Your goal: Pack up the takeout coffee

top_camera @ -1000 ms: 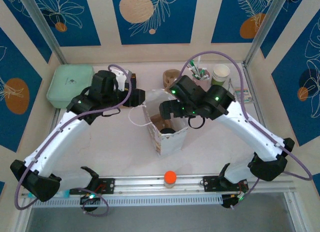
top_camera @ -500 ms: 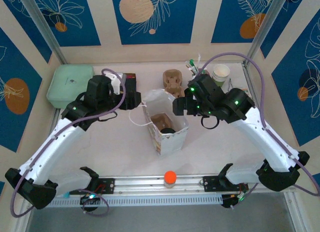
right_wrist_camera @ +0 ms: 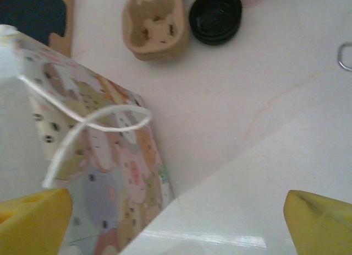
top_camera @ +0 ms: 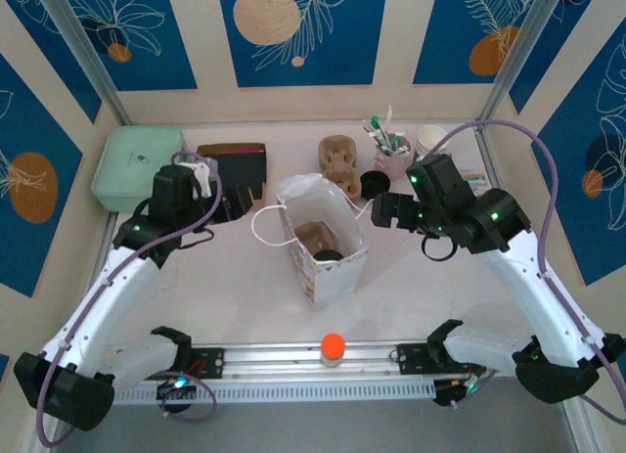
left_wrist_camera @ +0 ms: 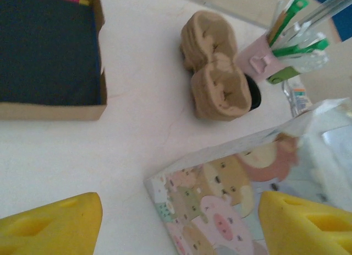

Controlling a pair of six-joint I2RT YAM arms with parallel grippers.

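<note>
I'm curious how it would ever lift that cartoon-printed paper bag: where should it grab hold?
Probably the white cord handle. It loops out clear of the paper bag on the left arm's side, so the left pincer could come down from above and close across the cord. The bag stands upright and open, and pinching its thin walls would likely crumple them.

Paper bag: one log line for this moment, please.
left gripper open, empty | right gripper open, empty | bag upright | coffee cup inside

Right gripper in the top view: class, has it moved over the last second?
Yes. The right gripper has pulled back rightward, from above the open cartoon-printed paper bag to beside its right edge.
</note>
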